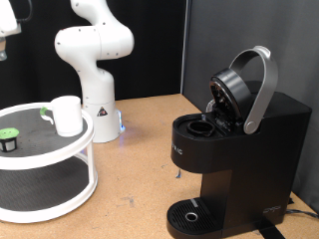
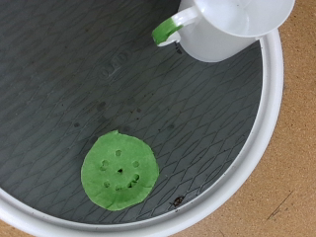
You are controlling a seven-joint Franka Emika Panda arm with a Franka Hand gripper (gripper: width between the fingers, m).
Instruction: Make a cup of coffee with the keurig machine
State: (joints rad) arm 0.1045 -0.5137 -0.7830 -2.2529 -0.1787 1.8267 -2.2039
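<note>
The white cup (image 1: 66, 115) with a green-tinged handle stands on the top shelf of a round white tray (image 1: 60, 159) at the exterior view's left. It also shows in the wrist view (image 2: 232, 28). A small dark pod with a green top (image 1: 10, 139) sits on the same shelf, apart from the cup, and is seen from above in the wrist view (image 2: 119, 170). The black keurig machine (image 1: 234, 159) stands at the exterior view's right with its silver-handled lid (image 1: 257, 90) raised and the pod chamber open. Only part of my gripper (image 1: 8, 35) shows, at the top left edge above the tray. It holds nothing that I can see.
The white robot arm base (image 1: 95, 70) stands behind the tray. The tray has a lower shelf (image 1: 40, 189) with a black mesh mat. The machine's round drip tray (image 1: 189, 214) has nothing on it. The table is brown board.
</note>
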